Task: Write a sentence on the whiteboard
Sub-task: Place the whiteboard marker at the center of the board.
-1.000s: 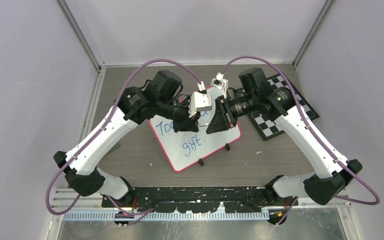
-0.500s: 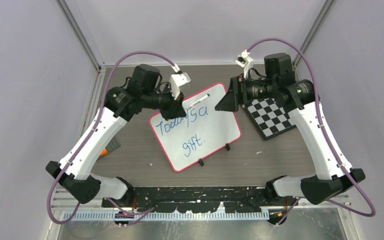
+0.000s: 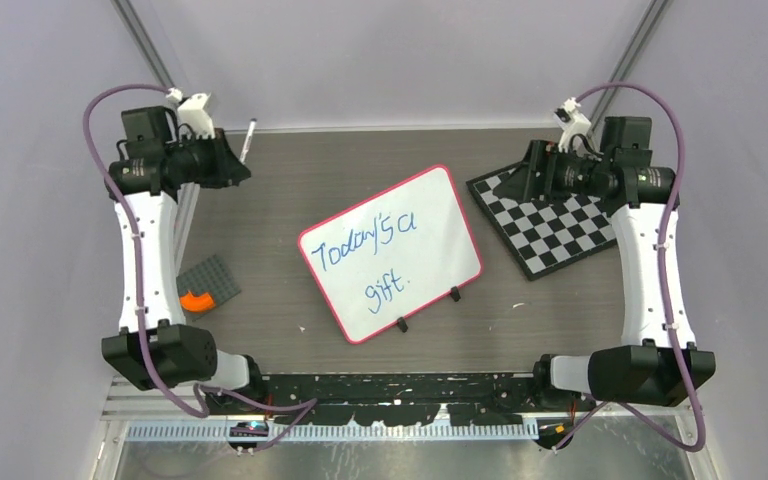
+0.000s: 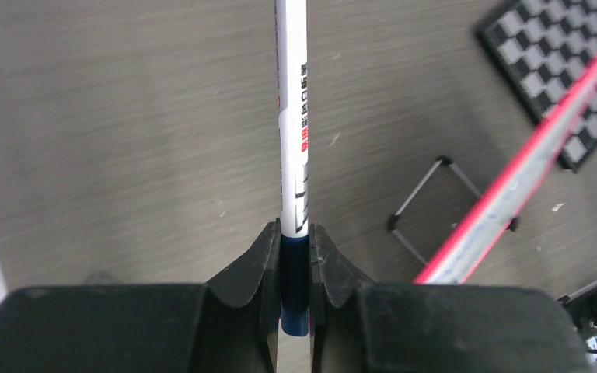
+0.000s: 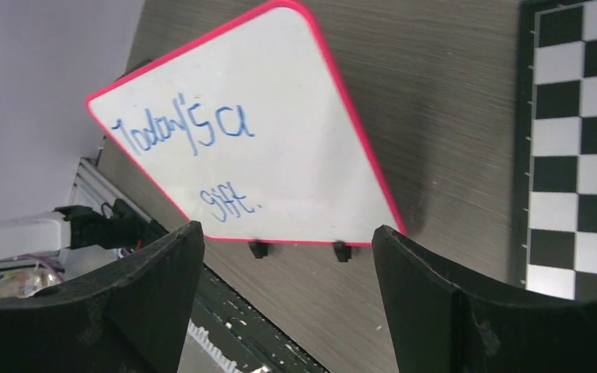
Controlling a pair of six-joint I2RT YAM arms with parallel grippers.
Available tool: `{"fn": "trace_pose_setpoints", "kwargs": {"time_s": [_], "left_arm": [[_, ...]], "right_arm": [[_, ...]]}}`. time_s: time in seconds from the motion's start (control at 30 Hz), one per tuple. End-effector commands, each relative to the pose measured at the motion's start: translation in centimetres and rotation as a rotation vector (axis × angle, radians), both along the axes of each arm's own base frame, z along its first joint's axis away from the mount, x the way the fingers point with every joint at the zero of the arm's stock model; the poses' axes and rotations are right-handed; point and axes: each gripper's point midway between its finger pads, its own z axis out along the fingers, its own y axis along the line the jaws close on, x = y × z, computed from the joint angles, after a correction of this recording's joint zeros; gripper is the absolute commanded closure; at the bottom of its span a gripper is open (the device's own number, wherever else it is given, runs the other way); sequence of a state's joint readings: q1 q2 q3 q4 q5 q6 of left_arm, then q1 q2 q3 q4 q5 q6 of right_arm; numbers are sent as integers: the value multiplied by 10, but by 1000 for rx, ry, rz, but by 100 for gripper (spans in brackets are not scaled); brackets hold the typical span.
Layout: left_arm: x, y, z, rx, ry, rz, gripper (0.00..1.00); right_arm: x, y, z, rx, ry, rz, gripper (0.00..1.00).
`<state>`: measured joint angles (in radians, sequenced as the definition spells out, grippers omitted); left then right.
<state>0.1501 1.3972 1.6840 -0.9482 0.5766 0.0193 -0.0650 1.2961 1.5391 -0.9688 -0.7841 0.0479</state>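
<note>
We found the whiteboard [image 3: 390,255] mid-table, beside the checkerboard [image 3: 550,225], reading "Today's a gift." The left gripper [image 4: 295,233] clamped a marker [image 4: 293,116] at the far left. The right gripper [image 5: 288,233] gaped, empty.

The whiteboard [image 3: 390,255] stood propped at the middle of the table [image 3: 290,190]. The checkerboard [image 3: 560,225] lay just to its right, slightly farther back. A small plate [image 3: 212,275] lay near the left edge, with a block [image 3: 195,300] on its near corner. The left gripper [image 3: 243,168] hung over the far left corner with the marker [image 3: 249,138] in it. The right gripper [image 3: 522,182] hung over the checkerboard's far left part.
</note>
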Motion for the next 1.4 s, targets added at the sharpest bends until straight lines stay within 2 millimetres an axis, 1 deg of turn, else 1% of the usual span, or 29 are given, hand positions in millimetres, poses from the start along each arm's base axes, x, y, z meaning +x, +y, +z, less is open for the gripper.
{"fn": "trace_pose_setpoints", "kwargs": {"time_s": [0.0,0.07,0.13,0.2,0.27,0.37,0.53,0.6,0.7,0.8,0.87,0.93,1.0,1.07,1.23,1.37], "left_arm": [[-12,42,-61,78,159,28,100],[-20,60,-92,141,222,38,100],[-29,72,-120,178,277,41,100],[-37,79,-147,209,334,41,100],[-46,82,-175,230,388,32,100],[-54,81,-203,222,448,13,100],[-63,77,-245,195,536,-18,94],[-65,76,-258,186,565,-29,91],[-68,76,-276,206,603,-49,88],[-71,79,-292,233,634,-51,83],[-74,78,-299,237,654,-57,79],[-77,77,-305,244,666,-59,77],[-79,76,-308,251,686,-67,75],[-81,76,-311,269,703,-71,72],[-85,76,-317,297,729,-76,67],[-84,76,-314,295,722,-72,65]], "right_arm": [[-2,-33,-24,-67,5,-42,16],[-1,-49,-39,-78,42,-76,16],[-3,-61,-53,-80,72,-106,16],[-6,-67,-64,-86,94,-119,16],[-10,-68,-72,-94,107,-118,16],[-14,-67,-77,-92,121,-112,16],[-18,-66,-81,-91,136,-108,16],[-19,-65,-82,-90,138,-107,16],[-20,-65,-83,-87,144,-107,16],[-21,-63,-83,-79,147,-100,16],[-21,-63,-84,-78,150,-100,16],[-21,-64,-85,-77,154,-100,16],[-20,-63,-84,-74,154,-99,16],[-21,-63,-85,-74,156,-96,16],[-22,-63,-86,-75,157,-92,16],[-23,-62,-86,-77,161,-83,16]]}}
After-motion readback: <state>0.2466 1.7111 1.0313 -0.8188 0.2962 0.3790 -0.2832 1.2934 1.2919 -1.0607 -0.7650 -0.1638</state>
